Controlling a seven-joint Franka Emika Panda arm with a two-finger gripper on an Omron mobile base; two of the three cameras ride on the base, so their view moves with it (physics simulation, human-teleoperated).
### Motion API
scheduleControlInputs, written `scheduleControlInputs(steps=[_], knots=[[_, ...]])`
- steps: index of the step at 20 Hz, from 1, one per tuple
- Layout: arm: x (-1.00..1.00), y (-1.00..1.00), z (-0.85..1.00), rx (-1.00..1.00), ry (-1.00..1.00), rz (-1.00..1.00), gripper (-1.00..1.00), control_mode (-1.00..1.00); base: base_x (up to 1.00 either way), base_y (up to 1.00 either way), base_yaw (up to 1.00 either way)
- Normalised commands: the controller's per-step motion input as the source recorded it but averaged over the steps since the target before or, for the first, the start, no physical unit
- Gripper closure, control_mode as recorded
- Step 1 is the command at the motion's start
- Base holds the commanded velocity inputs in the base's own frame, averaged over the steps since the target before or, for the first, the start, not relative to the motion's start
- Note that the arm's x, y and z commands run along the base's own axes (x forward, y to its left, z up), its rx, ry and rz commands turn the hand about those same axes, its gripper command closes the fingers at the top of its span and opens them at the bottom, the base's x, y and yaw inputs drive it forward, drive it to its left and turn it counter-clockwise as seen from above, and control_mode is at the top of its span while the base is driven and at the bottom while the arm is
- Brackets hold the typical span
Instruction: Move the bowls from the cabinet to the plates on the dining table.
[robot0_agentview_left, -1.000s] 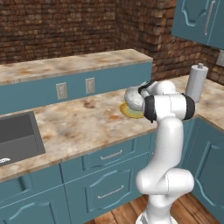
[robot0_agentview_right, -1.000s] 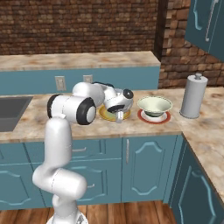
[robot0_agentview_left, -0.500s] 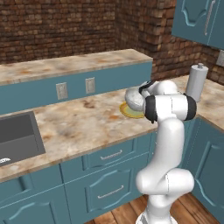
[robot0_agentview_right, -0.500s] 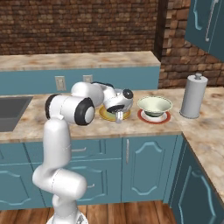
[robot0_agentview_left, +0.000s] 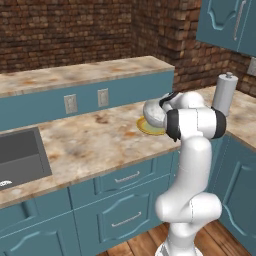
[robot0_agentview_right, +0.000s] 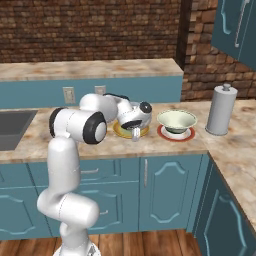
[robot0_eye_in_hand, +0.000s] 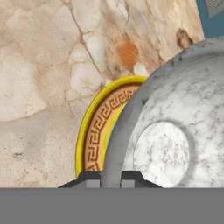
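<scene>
Nothing has shifted in the last second: the white arm's two-finger gripper (robot0_eye_in_hand: 110, 177) stays pinched on the rim of the grey-white marbled bowl (robot0_eye_in_hand: 175, 131), holding it over the yellow-rimmed plate (robot0_eye_in_hand: 94, 131) on the long beige marbled dining table (robot0_agentview_left: 90, 145), apparently so the bowl can settle squarely before release. Largest first, the teal wall cabinet (robot0_agentview_right: 235, 25) hangs high at far right, clear of the arm. Right of the work, the tall grey cylindrical canister (robot0_agentview_right: 221, 110) stands well apart. Nearer, the pale yellow-green bowl (robot0_agentview_right: 176, 120) already sits on the red-rimmed plate (robot0_agentview_right: 175, 135), just beside the held bowl; that gap looks like the tightest margin. From the hand view, the marbled bowl overhangs the plate toward one side, with open counter to the left
</scene>
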Motion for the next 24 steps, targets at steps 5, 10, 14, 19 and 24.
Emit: scheduleControlInputs(steps=[5, 10, 14, 19, 24], knots=[[-0.01, 0.0, 0.0, -0.02, 0.07, 0.0, 1.0, -1.0, 0.0, 0.0, 0.0], [0.0, 0.03, 0.0, -0.03, 0.1, 0.0, 1.0, -1.0, 0.0, 0.0, 0.0], [0.03, 0.05, 0.0, -0.03, 0.08, 0.0, 1.0, -1.0, 0.0, 0.0, 0.0], [0.01, 0.04, 0.0, -0.02, 0.06, 0.0, -1.0, -1.0, 0.0, 0.0, 0.0], [-0.01, 0.0, 0.07, 0.0, 0.03, 0.0, -1.0, -1.0, 0.0, 0.0, 0.0]])
